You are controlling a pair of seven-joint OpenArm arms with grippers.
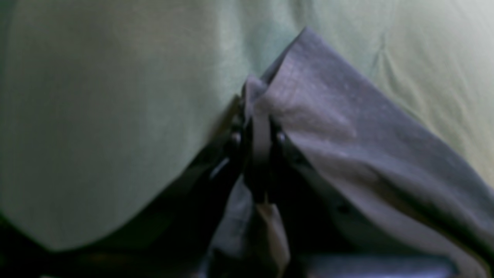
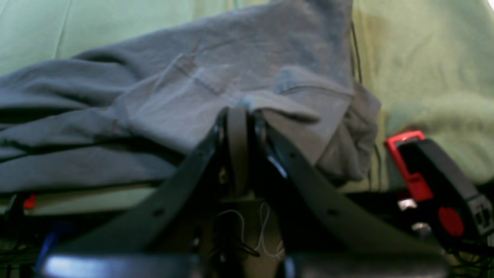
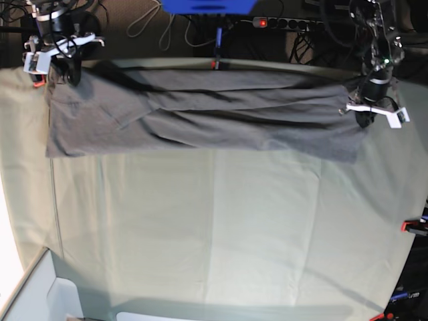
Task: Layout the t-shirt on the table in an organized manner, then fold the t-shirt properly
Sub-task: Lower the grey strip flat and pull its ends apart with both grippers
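So the t-shirt point(image 3: 200, 114) is stretched out in a long band along the far edge of the table point(image 3: 214, 227), running nearly from one far corner to the other, with a few long folds along its length. Each arm has an end of it. The left gripper point(image 1: 256, 127) is pinched tight on a bit of grey fabric; in the left wrist view the cloth peaks up right between the closed jaws and drapes off to one side. The right gripper point(image 2: 238, 116) is clamped down on a bunched edge of the shirt too, right at the table's edge, next to a red-and-black clamp point(image 2: 418, 170). The rest of the green cloth toward the near edge just shows faint creases.
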